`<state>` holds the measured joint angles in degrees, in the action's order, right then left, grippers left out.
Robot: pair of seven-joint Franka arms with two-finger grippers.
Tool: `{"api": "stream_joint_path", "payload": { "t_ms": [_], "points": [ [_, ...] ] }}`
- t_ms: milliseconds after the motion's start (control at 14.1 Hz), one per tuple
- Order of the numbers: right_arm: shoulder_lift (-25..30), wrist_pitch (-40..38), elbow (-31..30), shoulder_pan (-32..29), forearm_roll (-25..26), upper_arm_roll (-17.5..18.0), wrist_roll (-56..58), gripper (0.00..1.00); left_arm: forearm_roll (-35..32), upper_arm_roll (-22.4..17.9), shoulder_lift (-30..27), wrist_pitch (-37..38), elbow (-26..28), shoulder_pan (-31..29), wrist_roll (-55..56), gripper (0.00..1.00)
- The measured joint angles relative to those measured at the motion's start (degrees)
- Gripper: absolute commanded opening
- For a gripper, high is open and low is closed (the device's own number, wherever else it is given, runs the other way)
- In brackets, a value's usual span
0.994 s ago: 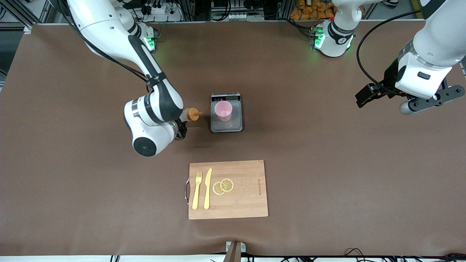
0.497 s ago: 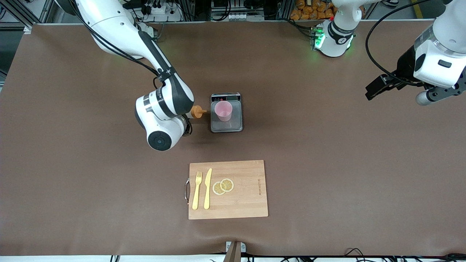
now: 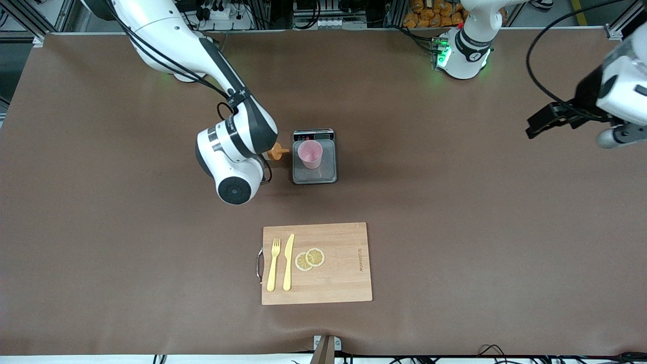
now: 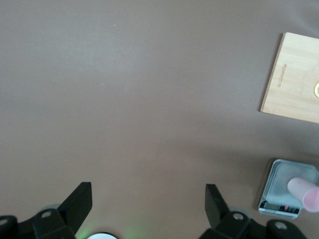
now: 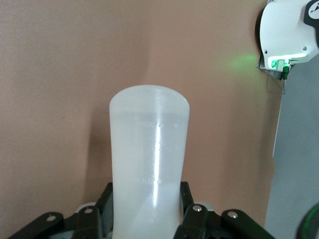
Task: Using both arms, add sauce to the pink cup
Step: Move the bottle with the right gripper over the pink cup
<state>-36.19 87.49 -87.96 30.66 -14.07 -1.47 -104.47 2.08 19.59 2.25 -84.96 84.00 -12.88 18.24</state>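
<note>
The pink cup (image 3: 309, 154) stands upright on a small kitchen scale (image 3: 314, 175) at mid-table. My right gripper (image 3: 261, 161), mostly hidden under its wrist, is shut on the sauce bottle. The bottle is tilted on its side, and its orange cap (image 3: 276, 151) points at the cup, just short of the scale's edge. In the right wrist view the whitish bottle body (image 5: 149, 139) sits clamped between the fingers of the right gripper (image 5: 147, 209); its cap is hidden. My left gripper (image 3: 619, 134) is open and empty over the left arm's end of the table. In the left wrist view (image 4: 148, 199) the cup (image 4: 305, 192) shows too.
A wooden cutting board (image 3: 338, 273) lies nearer the front camera than the scale. It carries a yellow fork (image 3: 273, 265), a yellow knife (image 3: 288, 263) and two lemon slices (image 3: 310, 259). The board (image 4: 299, 79) and scale (image 4: 279, 181) show in the left wrist view.
My right arm has carried the tilted bottle closer to the cup. My left arm has drawn away toward its end of the table.
</note>
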Motion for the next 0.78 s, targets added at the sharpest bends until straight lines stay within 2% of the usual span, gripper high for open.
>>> {"api": "stream_joint_path", "payload": {
  "t_ms": [213,426,781],
  "points": [
    [-0.01,-0.23,0.40,1.90,2.10,0.02,-2.77,0.54,0.64,-4.90,-0.59,0.70,0.19,1.27,-6.16,1.00],
    [-0.06,-2.14,0.74,2.94,3.61,0.02,-4.10,0.53,1.14,-9.89,-1.21,0.86,1.79,5.44,-7.68,1.00],
    [-0.67,-8.15,3.69,3.65,6.55,0.00,-5.53,0.50,1.33,-11.12,-3.44,-1.53,5.73,7.05,-7.98,1.00]
  ]
}}
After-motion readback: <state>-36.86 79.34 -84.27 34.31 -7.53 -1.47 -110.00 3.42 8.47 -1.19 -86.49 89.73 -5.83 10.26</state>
